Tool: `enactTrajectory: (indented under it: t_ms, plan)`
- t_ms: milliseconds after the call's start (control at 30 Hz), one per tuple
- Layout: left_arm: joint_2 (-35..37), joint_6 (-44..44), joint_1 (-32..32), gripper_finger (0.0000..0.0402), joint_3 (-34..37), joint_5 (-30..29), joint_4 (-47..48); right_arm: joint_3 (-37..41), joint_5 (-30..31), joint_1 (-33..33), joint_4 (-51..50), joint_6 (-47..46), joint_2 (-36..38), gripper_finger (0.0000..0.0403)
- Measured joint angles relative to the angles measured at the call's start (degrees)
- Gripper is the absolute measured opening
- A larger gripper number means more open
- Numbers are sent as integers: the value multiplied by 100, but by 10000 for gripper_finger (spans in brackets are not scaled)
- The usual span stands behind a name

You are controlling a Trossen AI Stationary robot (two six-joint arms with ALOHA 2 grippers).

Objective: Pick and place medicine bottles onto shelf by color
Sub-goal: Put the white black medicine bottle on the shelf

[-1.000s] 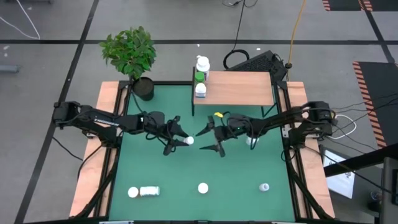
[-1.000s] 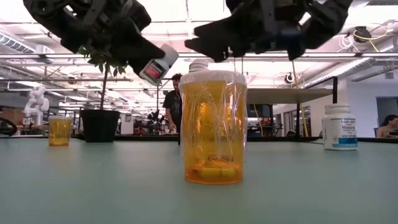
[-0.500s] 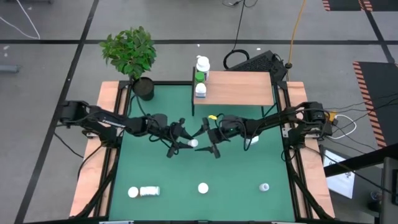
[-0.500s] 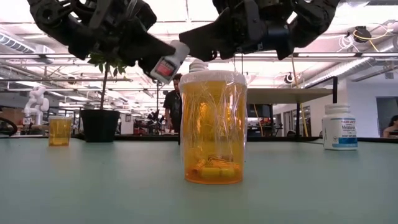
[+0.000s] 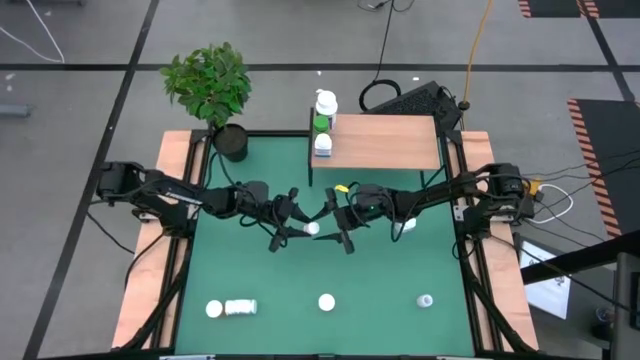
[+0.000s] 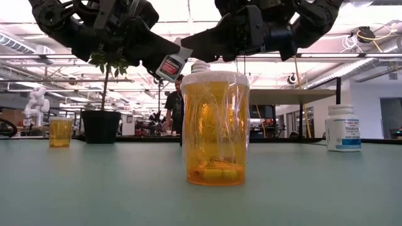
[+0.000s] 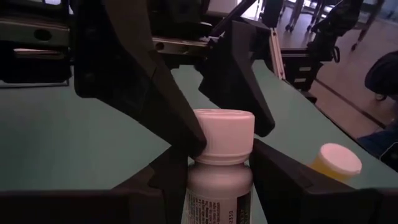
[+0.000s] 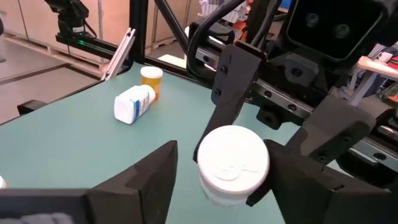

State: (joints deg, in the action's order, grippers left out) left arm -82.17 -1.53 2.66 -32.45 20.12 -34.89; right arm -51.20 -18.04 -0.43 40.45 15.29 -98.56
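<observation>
A green potted plant (image 5: 212, 90) stands at the upper left of the high view, its dark pot at the corner of the green mat (image 5: 400, 270) that covers the bench. In the low view a person (image 6: 174, 108) stands in the room behind, left of centre, and a white robot arm (image 6: 36, 100) shows at the far left.

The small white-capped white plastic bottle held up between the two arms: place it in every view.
High view: small white-capped white plastic bottle at mid-table, in the left gripper.
Low view: upper middle, tilted, above the orange vial.
Left wrist view: bottom centre, between its fingers.
Right wrist view: centre, cap facing.
Shared landmark: the right gripper facing its cap.
</observation>
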Motion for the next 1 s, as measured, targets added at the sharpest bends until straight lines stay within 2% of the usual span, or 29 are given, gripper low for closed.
enactTrajectory:
  t_ms: [300, 467, 567, 733, 867, 1000]
  plan:
    - [0, -48, -2, 162, 0, -235, -14, 0, 9, -124, -8, -290, 0, 144]
    - [8, -3, 4, 207, -1, -829, 276, 10, 147, -229, -500, -593, 187, 142]
    - [15, -27, 4, 246, -2, -1273, 807, 13, 629, -251, -1364, -533, 673, 147]
    - [13, 37, 4, 292, -2, -2188, 1730, -30, 2011, -361, -3021, -212, 1747, 148]
    - [11, 54, 0, 302, 0, -2282, 1812, -558, 2075, -804, -4177, -195, 2396, 148]
    - [11, -99, 0, 292, 0, -2280, 1641, -1297, 2030, -1687, -5039, 92, 2471, 150]
